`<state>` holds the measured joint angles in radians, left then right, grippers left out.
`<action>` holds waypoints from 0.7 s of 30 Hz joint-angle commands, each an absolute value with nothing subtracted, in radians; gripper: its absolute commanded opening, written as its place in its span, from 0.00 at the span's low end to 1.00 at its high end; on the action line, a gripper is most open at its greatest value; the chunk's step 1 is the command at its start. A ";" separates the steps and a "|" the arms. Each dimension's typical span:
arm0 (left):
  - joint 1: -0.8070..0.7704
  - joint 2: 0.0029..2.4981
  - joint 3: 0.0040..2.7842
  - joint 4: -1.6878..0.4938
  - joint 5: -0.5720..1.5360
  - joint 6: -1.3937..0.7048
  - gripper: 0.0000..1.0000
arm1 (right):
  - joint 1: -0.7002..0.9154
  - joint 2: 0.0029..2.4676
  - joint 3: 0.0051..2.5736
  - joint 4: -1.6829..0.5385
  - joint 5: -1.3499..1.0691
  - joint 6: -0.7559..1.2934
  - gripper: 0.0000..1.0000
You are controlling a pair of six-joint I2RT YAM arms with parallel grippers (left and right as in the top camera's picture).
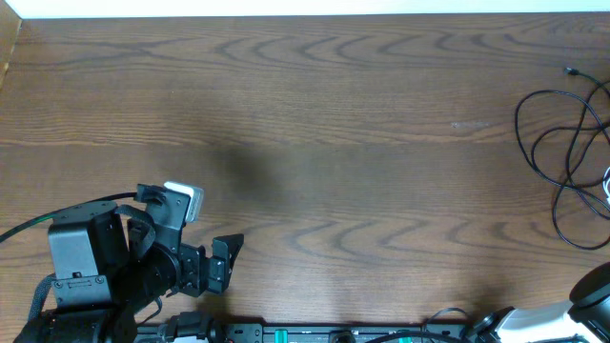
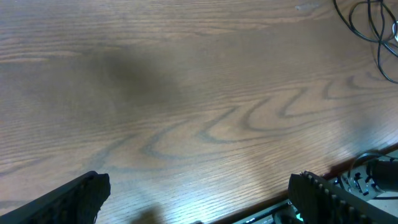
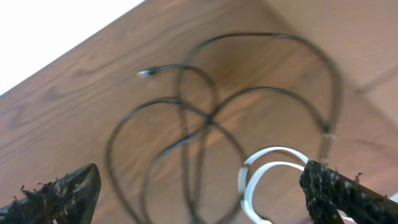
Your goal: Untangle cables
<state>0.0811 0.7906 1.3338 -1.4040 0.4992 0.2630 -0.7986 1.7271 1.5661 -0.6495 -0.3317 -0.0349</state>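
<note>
A thin black cord (image 1: pixel 562 152) lies in crossing loops at the table's far right edge, with a small plug end (image 1: pixel 570 70) at its top. A white cord (image 1: pixel 606 181) barely shows beside it at the frame edge. In the right wrist view the black cord (image 3: pixel 208 118) crosses itself in several loops and the white cord (image 3: pixel 267 168) curls in two loops next to it. My right gripper (image 3: pixel 199 199) is open above them, fingers wide apart, holding nothing. My left gripper (image 1: pixel 229 255) is open and empty at the front left, far from the cords; it also shows in the left wrist view (image 2: pixel 199 196).
The wooden table (image 1: pixel 315 124) is bare between the arms. The front edge carries a rail with electronics (image 1: pixel 315 333). The black cord shows at the far top right of the left wrist view (image 2: pixel 367 25). The table's back edge meets a white wall (image 1: pixel 286 8).
</note>
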 commanded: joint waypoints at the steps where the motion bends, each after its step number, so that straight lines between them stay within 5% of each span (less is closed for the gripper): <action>1: 0.077 0.790 1.339 -1.406 0.513 0.272 0.98 | -0.721 1.715 1.567 -0.698 -0.400 -0.134 0.99; 8: 0.042 0.754 1.357 -1.407 0.457 0.272 0.98 | -0.507 1.634 1.567 -0.790 -0.384 -0.399 0.99; 21: 0.020 0.575 1.374 -1.404 0.346 0.267 0.98 | -0.413 1.089 1.567 -1.008 -0.596 -0.366 0.99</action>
